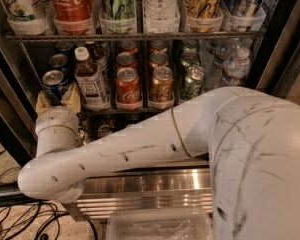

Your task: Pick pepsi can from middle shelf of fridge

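Straddling the pepsi can [53, 81], spread open, the gripper [57, 100] hides its base and part of the middle shelf [140, 110].

Gripper [57, 99] at the pepsi can [54, 81], squeezed between bottle [91, 86] and fridge frame [7, 76].

Front row, left to right: a white-labelled bottle [91, 81] just right of the end effector [57, 98], then a red Coca-Cola can [126, 86], an orange-brown can [161, 86], a green can [192, 82] and small water bottles [235, 66] at the far right. Up above, there's a big Coca-Cola bottle [70, 4] among tall drinks. Black cables [20, 221] sprawl on the floor, and a clear plastic tray [160, 226] sits at the bottom edge.
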{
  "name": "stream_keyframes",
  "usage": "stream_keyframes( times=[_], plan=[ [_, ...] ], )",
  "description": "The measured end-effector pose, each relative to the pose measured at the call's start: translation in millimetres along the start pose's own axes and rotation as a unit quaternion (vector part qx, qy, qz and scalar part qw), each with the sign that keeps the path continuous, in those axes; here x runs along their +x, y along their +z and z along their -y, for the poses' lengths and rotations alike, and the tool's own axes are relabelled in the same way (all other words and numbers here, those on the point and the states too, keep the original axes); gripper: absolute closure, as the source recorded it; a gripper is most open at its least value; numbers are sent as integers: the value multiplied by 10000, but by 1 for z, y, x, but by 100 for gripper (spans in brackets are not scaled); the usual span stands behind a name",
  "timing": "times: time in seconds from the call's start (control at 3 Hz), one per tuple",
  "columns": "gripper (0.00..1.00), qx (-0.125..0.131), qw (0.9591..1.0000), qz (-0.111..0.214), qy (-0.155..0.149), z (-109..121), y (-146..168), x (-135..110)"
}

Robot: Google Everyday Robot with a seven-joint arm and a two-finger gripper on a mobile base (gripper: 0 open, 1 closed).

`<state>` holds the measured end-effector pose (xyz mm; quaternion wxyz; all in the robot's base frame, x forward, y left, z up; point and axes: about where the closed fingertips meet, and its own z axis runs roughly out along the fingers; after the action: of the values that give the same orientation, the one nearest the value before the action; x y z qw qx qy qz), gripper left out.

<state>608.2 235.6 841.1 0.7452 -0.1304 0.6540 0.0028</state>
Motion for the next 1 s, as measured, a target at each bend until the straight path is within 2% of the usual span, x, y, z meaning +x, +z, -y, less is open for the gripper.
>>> stream_keyframes(
  times=[0.67,1.0],
  plan=[
    [38,85,9999,-60,128,3,10,4],
    [42,96,9998,-83,172,4,12,5]
  ],
)
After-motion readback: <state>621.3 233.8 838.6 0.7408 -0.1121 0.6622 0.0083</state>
